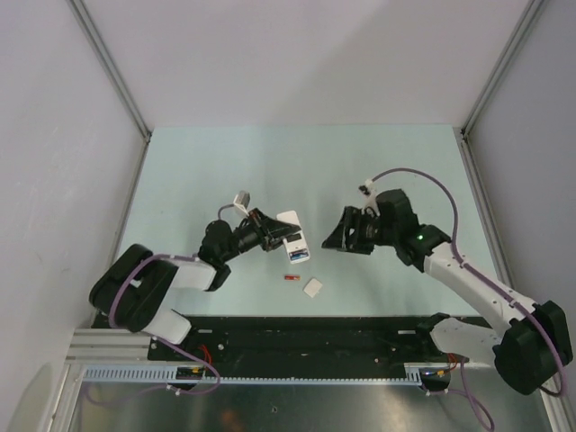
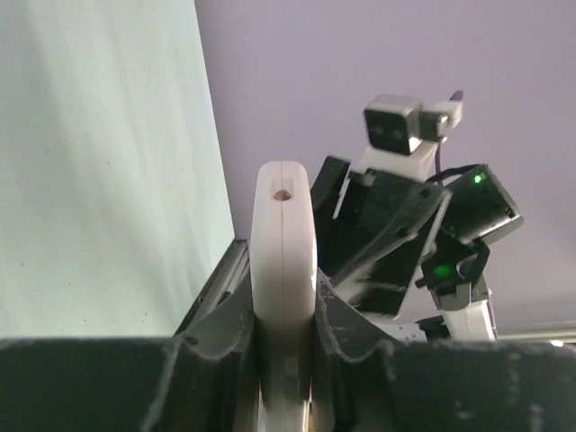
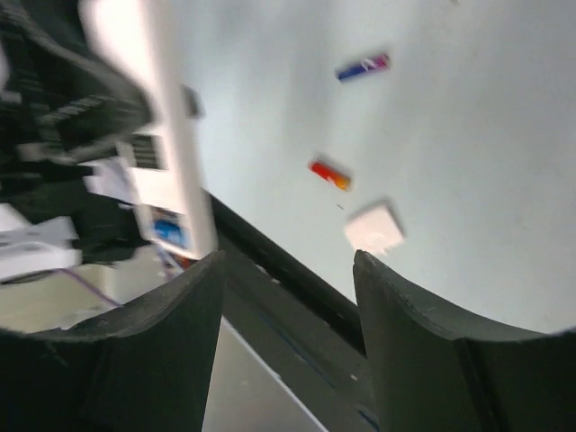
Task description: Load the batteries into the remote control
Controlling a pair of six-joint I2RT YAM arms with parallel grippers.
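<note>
Our left gripper [image 1: 275, 236] is clamped on the remote control [image 1: 293, 236], holding it off the table [image 1: 225, 171] near the middle. A blue cell [image 1: 297, 255] appears to sit in its open bay. Our right gripper [image 3: 288, 270] hangs just beside it, fingers partly open and empty. The red battery [image 1: 290, 279] lies toward the near edge beside a white cover [image 1: 313, 287]; a blue-purple battery [image 3: 363, 67] lies apart. We judge it best to descend squarely over the red battery, pinch it mid-length, and hold the remote steady.
</note>
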